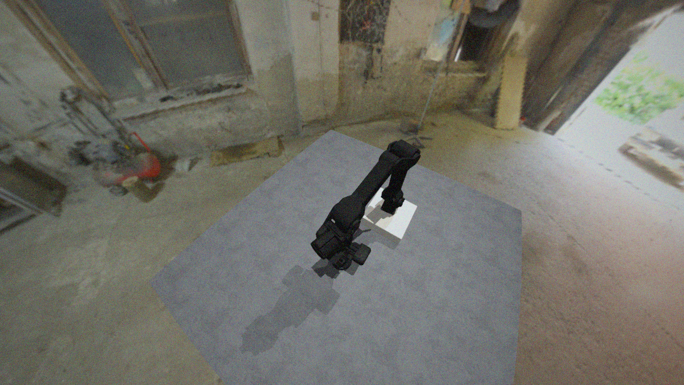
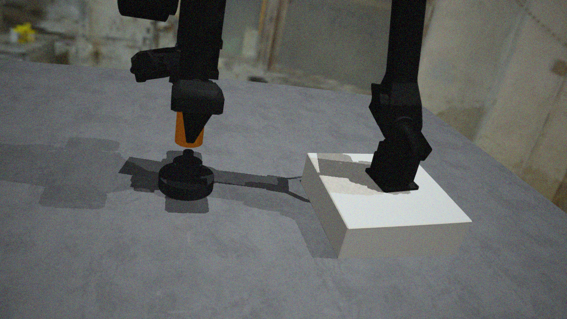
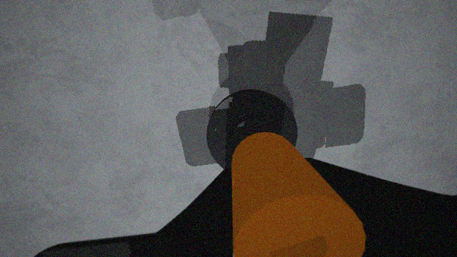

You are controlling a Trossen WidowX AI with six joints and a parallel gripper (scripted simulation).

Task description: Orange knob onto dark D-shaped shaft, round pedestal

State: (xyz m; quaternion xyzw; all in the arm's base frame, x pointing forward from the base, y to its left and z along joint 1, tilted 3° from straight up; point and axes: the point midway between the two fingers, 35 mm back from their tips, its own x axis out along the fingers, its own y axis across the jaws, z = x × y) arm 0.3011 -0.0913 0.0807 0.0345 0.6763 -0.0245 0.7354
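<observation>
The orange knob is held between the fingers of my gripper, which is shut on it. The knob looks roughly upright, its lower rim a little above the tip of the dark shaft, with a narrow gap in the exterior view. The round black pedestal stands on the grey table in the arm's shadow. In the wrist view it shows just beyond the knob, which covers its lower part. The shaft is not clear there. The knob's hole and both flat sides are hidden. In the top view the arm hides the knob and fingers.
The arm's base stands on a white block, to the right of the pedestal in the exterior view. The grey table carries the arm's dark shadows around the pedestal.
</observation>
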